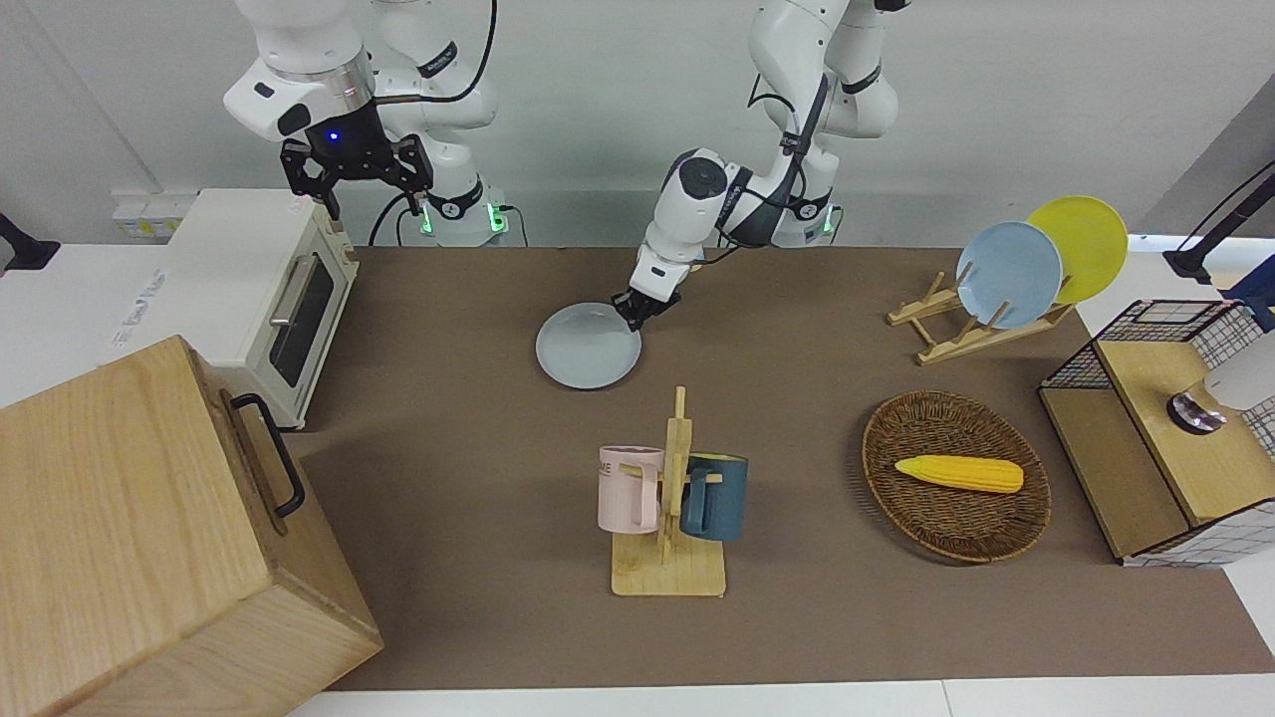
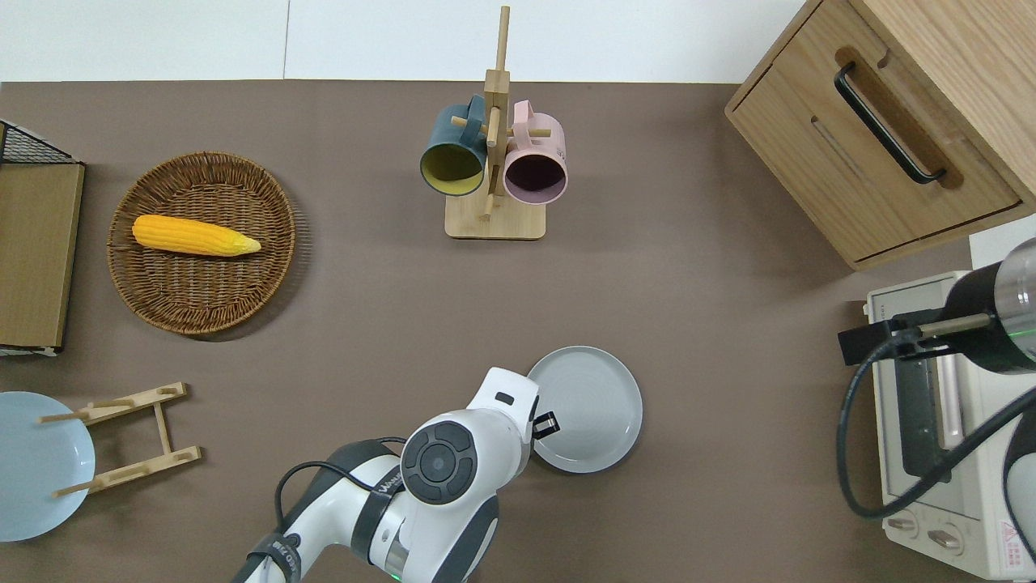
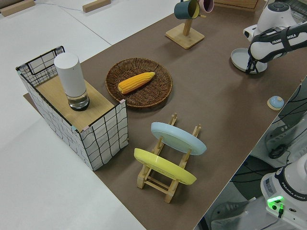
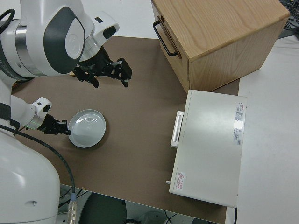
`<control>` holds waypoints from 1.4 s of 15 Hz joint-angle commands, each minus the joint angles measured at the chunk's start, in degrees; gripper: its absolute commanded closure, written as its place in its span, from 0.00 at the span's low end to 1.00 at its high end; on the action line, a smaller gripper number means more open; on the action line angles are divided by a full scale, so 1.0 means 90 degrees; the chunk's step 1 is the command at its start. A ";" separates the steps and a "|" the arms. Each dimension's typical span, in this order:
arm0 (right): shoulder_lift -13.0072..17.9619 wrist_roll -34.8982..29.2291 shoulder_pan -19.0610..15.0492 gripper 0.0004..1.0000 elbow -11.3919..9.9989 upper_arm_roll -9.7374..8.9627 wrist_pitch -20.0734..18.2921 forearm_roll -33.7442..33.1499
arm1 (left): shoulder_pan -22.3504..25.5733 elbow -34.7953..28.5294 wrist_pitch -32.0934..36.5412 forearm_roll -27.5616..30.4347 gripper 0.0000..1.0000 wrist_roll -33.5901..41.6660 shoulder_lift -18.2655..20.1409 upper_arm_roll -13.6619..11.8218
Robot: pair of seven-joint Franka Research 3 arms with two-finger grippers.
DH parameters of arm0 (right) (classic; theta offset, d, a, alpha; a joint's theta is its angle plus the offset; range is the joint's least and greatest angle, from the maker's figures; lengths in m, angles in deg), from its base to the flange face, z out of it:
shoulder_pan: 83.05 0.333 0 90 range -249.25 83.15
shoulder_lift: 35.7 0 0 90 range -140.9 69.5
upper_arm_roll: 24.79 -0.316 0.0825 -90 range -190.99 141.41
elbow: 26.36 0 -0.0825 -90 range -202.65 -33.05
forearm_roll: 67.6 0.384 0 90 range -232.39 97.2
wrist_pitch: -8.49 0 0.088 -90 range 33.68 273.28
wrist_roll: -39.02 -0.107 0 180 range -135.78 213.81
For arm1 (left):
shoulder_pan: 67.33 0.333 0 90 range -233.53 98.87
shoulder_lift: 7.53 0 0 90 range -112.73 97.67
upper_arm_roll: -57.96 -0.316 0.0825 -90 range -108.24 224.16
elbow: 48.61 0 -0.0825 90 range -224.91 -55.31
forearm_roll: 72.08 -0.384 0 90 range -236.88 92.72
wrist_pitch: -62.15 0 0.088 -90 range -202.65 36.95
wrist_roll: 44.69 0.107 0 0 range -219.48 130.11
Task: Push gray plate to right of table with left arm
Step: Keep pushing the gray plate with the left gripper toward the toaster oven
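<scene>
The gray plate (image 1: 588,346) lies flat on the table (image 1: 448,418), nearer to the robots than the mug rack; it also shows in the overhead view (image 2: 585,409) and the right side view (image 4: 87,128). My left gripper (image 1: 637,311) is low at the table, its fingers together, touching the plate's rim on the side toward the left arm's end. In the overhead view the left gripper (image 2: 544,423) sits at that same rim. My right gripper (image 1: 356,179) is open, empty and parked.
A mug rack (image 1: 669,498) holds a pink and a blue mug. A toaster oven (image 1: 269,289) and a wooden cabinet (image 1: 139,538) stand at the right arm's end. A basket with corn (image 1: 954,473), a plate rack (image 1: 981,319) and a wire shelf (image 1: 1165,418) stand at the left arm's end.
</scene>
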 commanded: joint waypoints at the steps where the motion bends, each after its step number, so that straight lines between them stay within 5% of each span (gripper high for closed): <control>1: 0.0066 0.0048 -0.0051 0.00 -0.0026 -0.0033 -0.0076 0.0006 | -0.0250 0.0282 -0.0263 0.0014 1.00 -0.0294 -0.0350 -0.0035; 9: 0.0066 0.0048 -0.0051 0.00 -0.0026 -0.0033 -0.0076 0.0006 | -0.0563 0.0389 -0.0478 -0.0016 1.00 -0.0353 -0.0584 -0.0035; 10: 0.0066 0.0048 -0.0051 0.00 -0.0026 -0.0033 -0.0076 0.0006 | -0.0563 0.0389 -0.0478 -0.0016 0.86 -0.0353 -0.0584 -0.0045; 12: 0.0066 0.0048 -0.0051 0.00 -0.0026 -0.0033 -0.0076 -0.0004 | -0.0563 0.0448 -0.0469 -0.0016 0.38 -0.0343 -0.0594 -0.0045; 14: 0.0066 0.0048 -0.0051 0.00 -0.0026 -0.0033 -0.0076 0.0006 | -0.0563 0.0458 -0.0430 -0.0132 0.08 -0.0333 -0.0594 -0.0045; 15: 0.0066 0.0048 -0.0051 0.00 -0.0026 -0.0033 -0.0076 -0.0004 | -0.0534 0.0458 -0.0371 -0.0239 0.01 -0.0333 -0.0536 -0.0055; 21: 0.0066 0.0048 -0.0051 0.00 -0.0026 -0.0033 -0.0076 -0.0004 | -0.0222 0.0585 0.0897 -0.0855 0.01 0.0065 0.0263 -0.0240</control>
